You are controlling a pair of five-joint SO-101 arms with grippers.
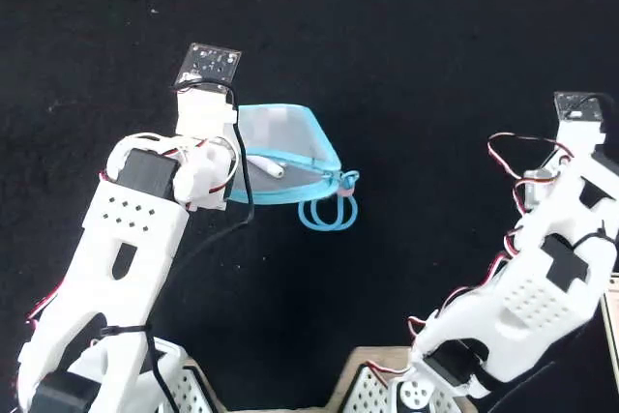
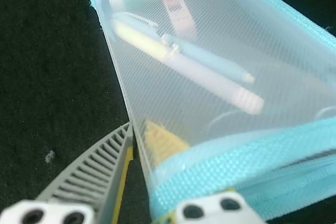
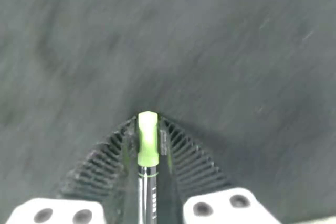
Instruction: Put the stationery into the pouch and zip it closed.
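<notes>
Left gripper (image 2: 137, 132) is pinched shut on one edge of the see-through mesh pouch with light-blue zip trim (image 1: 286, 142), left of centre on the black cloth table (image 1: 435, 84). There's a pale blue pen (image 2: 205, 56) and a white marker (image 2: 210, 83) inside. My right gripper (image 3: 147, 124), well off to the side, is clamped around a black pen with a lime-green cap (image 3: 147, 148).

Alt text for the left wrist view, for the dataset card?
Jaws clamp one corner of a translucent mesh pouch with light-blue trim, against black cloth. Inside are a light-blue pen, a white pen and a few smaller items at the far end.
</notes>
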